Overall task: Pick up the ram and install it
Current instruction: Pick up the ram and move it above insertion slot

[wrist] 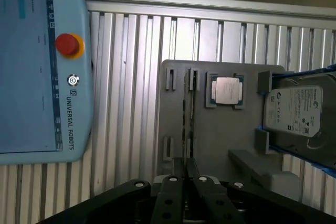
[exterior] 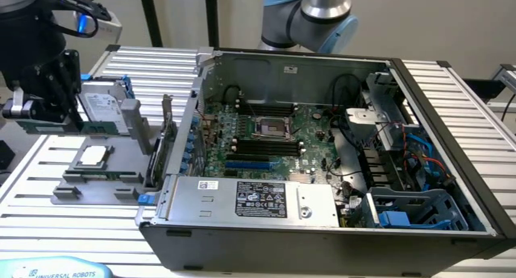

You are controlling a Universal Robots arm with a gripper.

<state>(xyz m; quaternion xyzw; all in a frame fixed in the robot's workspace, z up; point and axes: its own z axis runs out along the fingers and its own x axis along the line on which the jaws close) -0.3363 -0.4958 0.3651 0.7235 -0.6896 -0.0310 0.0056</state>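
Observation:
My gripper hangs at the exterior view's left, above the grey parts holder. It is shut on the ram, a thin green stick held level and lifted off the holder. In the wrist view the ram is edge-on, a thin dark line running out from between my gripper fingers over the holder. The open computer case lies to the exterior view's right of the gripper. Its dark memory slots sit just above and below the processor socket.
On the holder are a silver processor chip and a hard drive. An upright expansion card stands between holder and case. A light blue teach pendant lies on the slatted table beside the holder.

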